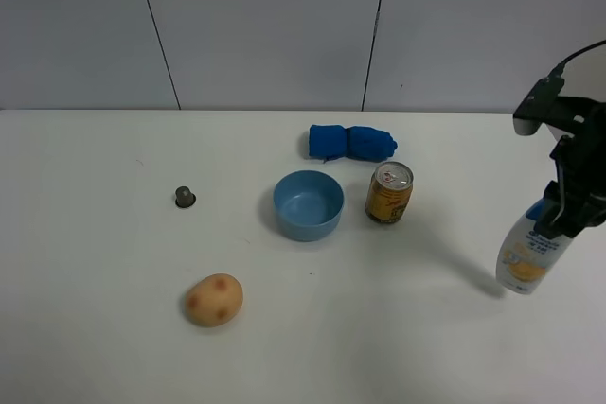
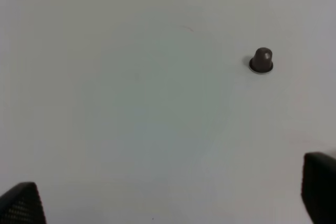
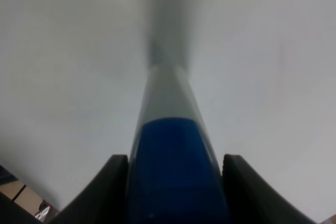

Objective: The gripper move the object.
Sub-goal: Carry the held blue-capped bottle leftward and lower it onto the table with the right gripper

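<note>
1. Shampoo bottle [image 1: 526, 257]: white, with a blue cap [image 1: 546, 215] and a yellow-orange label. Sits at the far right of the white table [image 1: 95, 347] in the high view, well apart from everything else. Leans, cap end up and tipped toward the right edge. Cannot tell whether the base touches the tabletop or hangs just above it.
2. Right gripper [image 1: 554, 219]: clamped on the shampoo bottle at the cap end, reaching down from above. In the right wrist view, shows one dark finger [image 3: 105, 187] pressed on each side of the blue cap, with the white body running away toward the table.
3. Left gripper [image 2: 170, 198]: spread wide, gripping nothing. Seen only in the left wrist view, as two dark fingertips [image 2: 21, 205] over bare tabletop.
4. Small grey capsule [image 1: 185, 198]: upright on its wider end, alone on the left half of the table. Also shows in the left wrist view [image 2: 261, 60], well apart from the fingertips.
5. Blue bowl [image 1: 308, 205]: mid-table, open side up.
6. Yellow drink can [image 1: 389, 192]: upright, near the bowl's right side, not touching it.
7. Blue rolled cloth [image 1: 350, 142]: lying behind bowl and can, toward the wall.
8. Potato [image 1: 213, 300]: toward the front, left of the bowl, well apart from it.
</note>
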Robot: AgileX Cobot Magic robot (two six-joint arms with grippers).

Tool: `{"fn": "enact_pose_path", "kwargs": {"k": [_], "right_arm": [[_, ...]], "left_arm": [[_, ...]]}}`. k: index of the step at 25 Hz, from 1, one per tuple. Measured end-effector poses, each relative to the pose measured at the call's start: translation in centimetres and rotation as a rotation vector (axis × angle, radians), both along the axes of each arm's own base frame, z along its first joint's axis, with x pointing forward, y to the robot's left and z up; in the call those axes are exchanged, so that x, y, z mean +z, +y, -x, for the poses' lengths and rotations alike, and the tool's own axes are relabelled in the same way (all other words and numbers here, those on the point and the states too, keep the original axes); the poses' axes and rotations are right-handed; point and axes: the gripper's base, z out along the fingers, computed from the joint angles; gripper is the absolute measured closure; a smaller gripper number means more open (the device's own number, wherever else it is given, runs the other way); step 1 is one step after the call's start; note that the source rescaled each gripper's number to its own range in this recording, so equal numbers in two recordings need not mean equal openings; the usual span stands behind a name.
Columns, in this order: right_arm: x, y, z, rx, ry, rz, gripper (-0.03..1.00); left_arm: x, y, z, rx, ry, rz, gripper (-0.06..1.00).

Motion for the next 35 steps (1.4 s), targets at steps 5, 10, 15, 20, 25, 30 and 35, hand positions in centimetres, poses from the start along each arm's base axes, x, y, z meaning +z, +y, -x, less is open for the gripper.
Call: {"fn": "enact_pose_path", "kwargs": {"k": [5,10,15,20,25,30,35], "right_arm": [[6.1,0.9,-2.4,-0.013,-0.202,-0.1,0.96],[10.9,1.7,-5.3,0.003,-0.362,-0.142,0.96],[11.1,4.2,-8.7,0.047,-0.374,-0.161,0.96],[9.5,8.1,-11.9,0.084,-0.33,-0.191,0.96],[8.5,12.1,-14.5,0.118,-0.329,-0.224,0.96],[6.8,15.0,-16.4,0.141,-0.316,-0.237,0.96],[3.9,16.9,-17.2,0.169,-0.258,-0.209,0.96]], "left_arm": [[0.0,0.0,0.0,0.0,0.0,0.0,-0.06],[0.0,0.0,0.0,0.0,0.0,0.0,-0.06],[0.0,0.0,0.0,0.0,0.0,0.0,-0.06],[0.0,0.0,0.0,0.0,0.0,0.0,-0.06],[0.0,0.0,0.0,0.0,0.0,0.0,-0.06],[0.0,0.0,0.0,0.0,0.0,0.0,-0.06],[0.0,0.0,0.0,0.0,0.0,0.0,-0.06]]}}
